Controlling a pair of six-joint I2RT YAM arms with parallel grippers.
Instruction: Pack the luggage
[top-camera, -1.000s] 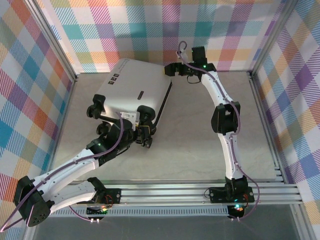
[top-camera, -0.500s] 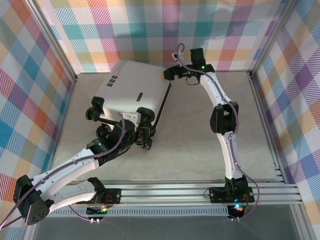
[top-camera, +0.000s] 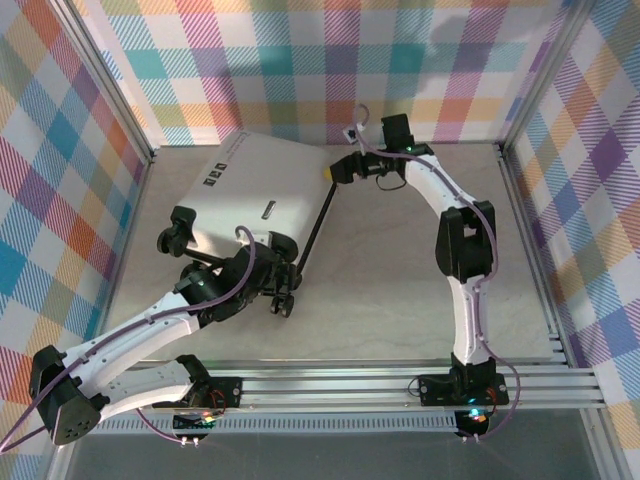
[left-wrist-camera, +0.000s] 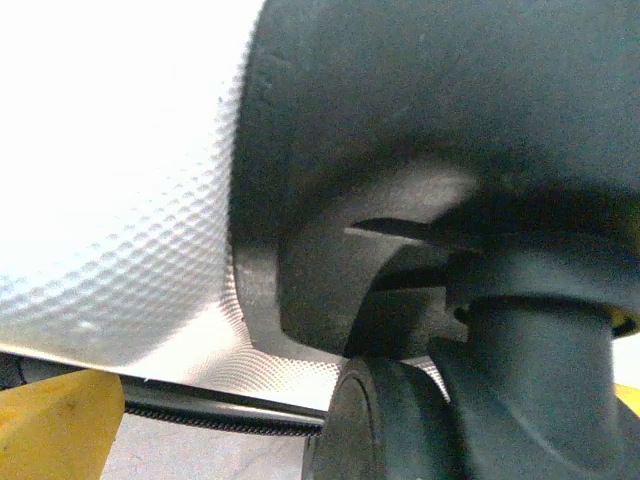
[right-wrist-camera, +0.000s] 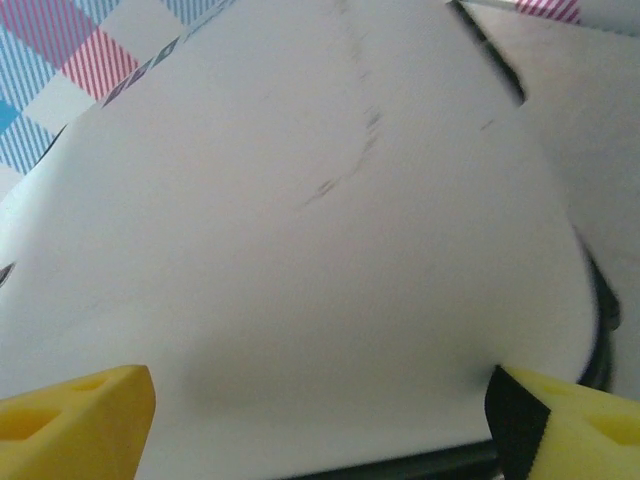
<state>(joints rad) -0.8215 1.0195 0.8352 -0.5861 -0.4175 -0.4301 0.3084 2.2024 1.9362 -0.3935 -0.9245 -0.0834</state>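
Luggage (top-camera: 255, 195) shut, flat at table (top-camera: 400, 260) far-left corner; just swung left; left gripper (top-camera: 272, 285) now spread wide, wheel (left-wrist-camera: 375, 420) released; right gripper (top-camera: 340, 170) straddles far corner, can't tell if gripping; I judge repositioning only.

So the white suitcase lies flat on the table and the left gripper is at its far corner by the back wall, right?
No: the luggage lies flat, but the left gripper is at its near, wheeled end, as the top external view shows.

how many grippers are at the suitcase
2: the left gripper at the near, wheeled end of the luggage, the right gripper at its far right corner.
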